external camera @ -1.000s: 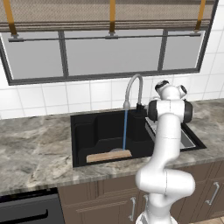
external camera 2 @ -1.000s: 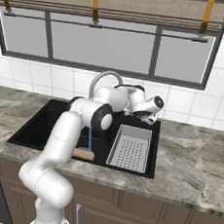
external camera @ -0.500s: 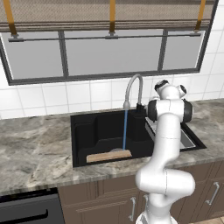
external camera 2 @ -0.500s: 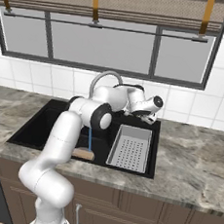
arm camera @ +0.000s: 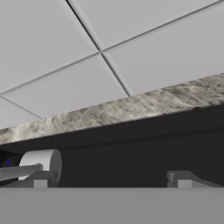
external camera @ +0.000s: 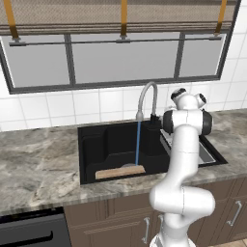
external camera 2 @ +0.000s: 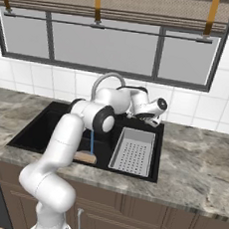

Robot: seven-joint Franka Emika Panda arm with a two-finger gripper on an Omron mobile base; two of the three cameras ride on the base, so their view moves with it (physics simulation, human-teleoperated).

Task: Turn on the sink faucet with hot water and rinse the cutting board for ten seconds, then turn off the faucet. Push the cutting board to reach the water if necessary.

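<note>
Matte-black sink (external camera: 108, 144), tan wooden cutting board (external camera: 119, 171)

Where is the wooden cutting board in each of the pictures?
Left base view: the cutting board lies at the front of the black sink, under the blue water.
Right base view: only its end peeks out beside the white arm, at the sink's front.
Hand view: not in it.
Shared landmark: the blue water stream landing on the board in both base views.
</note>
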